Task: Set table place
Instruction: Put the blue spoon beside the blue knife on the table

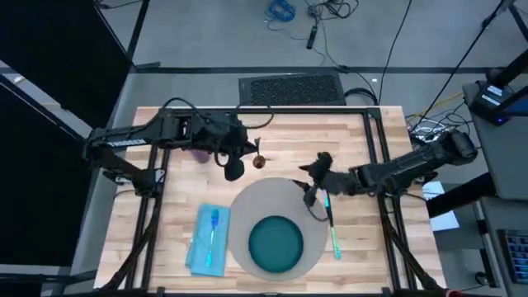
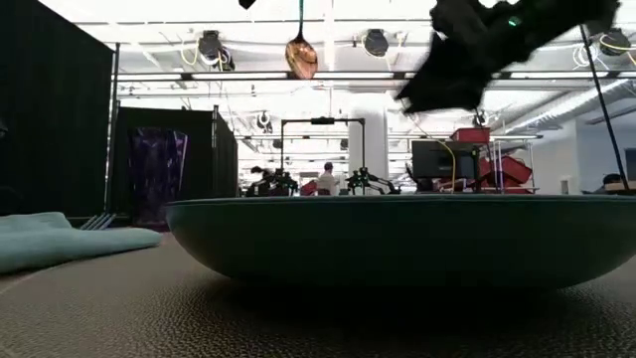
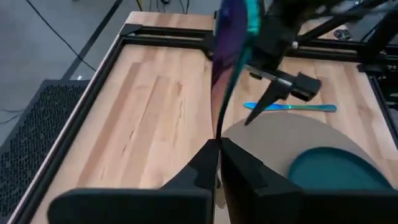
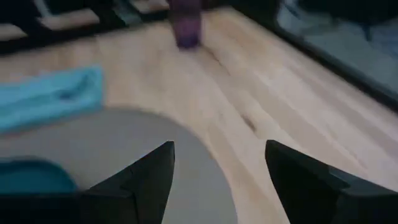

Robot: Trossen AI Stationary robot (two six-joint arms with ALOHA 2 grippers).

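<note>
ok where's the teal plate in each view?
High: plate near the table's front edge, on the grey placemat.
Low: plate side-on, spanning the middle.
Left wrist: plate cut off by the picture's edge.
Right wrist: plate, only a sliver.
Shared landmark: the placemat beneath it.

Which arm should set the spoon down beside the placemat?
Left. The left tool grips the spoon above the table, beside the placemat; the right tool is open and empty.

Grey concrete floor (image 1: 206, 33) all around, tangled blue cable (image 1: 280, 10) at 12 o'clock, black curtain wall (image 2: 55, 119) at 9.
</note>
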